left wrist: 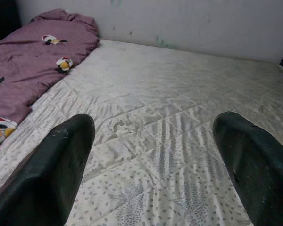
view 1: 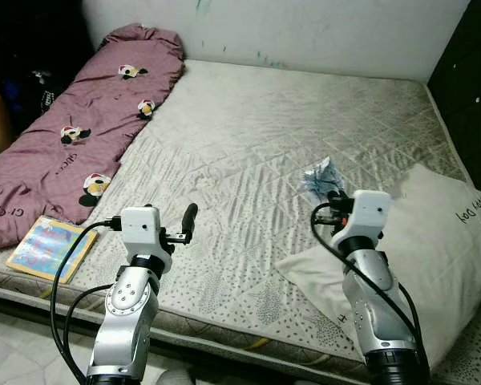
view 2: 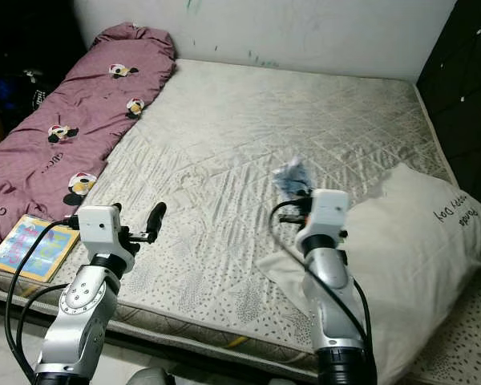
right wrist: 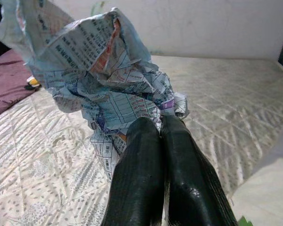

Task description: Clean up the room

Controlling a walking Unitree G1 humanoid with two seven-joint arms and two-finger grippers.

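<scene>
Quilted mattress (view 1: pixel 248 160), right end effector (right wrist: pixel 161 127) pinching crumpled paper (right wrist: pixel 99 66)

We see the mattress (view 1: pixel 248 152) evenly lit and sharp. Its far-left corner borders deep shadow. Near fingers (left wrist: pixel 52 174) blur.

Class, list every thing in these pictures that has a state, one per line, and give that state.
Left gripper: open, holding nothing, above the mattress.
Right gripper: shut on the crumpled paper.
Crumpled paper: scrunched, lifted off the mattress.
Purple blanket: bunched along the mattress's left side.
Picture book: closed, flat at the mattress corner.
White pillow: lying flat on the right.
</scene>
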